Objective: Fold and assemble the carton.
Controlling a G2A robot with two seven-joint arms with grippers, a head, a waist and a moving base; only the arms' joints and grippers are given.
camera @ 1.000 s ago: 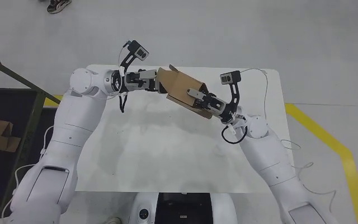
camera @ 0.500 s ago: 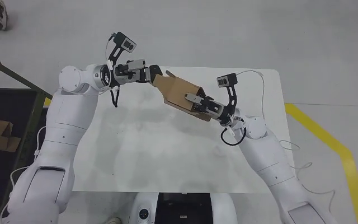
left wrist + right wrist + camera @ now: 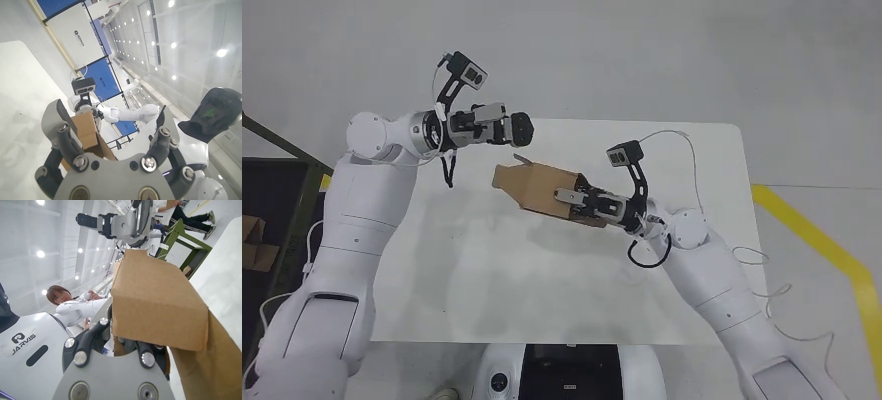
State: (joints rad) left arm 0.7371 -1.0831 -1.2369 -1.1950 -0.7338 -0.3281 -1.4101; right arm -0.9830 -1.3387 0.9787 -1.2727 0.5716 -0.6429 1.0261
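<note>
The left gripper [image 3: 111, 106] stands released, its fingers [image 3: 63, 111] spread wide with nothing between them, near the free end of the carton [image 3: 537, 183] but apart from it. The right gripper [image 3: 575, 197] is clenched on the carton's other end, so the carton is held by one end alone, lying roughly level over the far middle of the table [image 3: 542, 300]. Whether its underside touches the top I cannot tell. That one-sided hold is the main risk. The brown body reaches well out from the pinch, so a push from the other arm could, I judge, swing or twist it in the grip. It could also crease the thin board at the pinch instead of along a score line. A loose flap [image 3: 198, 370] hangs open beside the gripped end and may catch on a finger or fold the wrong way if the carton is pressed down. If the open fingers close off-centre, they may crush a corner. The table is white and smooth-looking, so a dropped carton would likely slide. Around it lie a pale floor [image 3: 692, 60], a yellow line [image 3: 817, 243] and a green frame [image 3: 287, 148] at the robot's left. Overhead are ceiling lights [image 3: 221, 53], with blue panels [image 3: 104, 79] along the wall.
</note>
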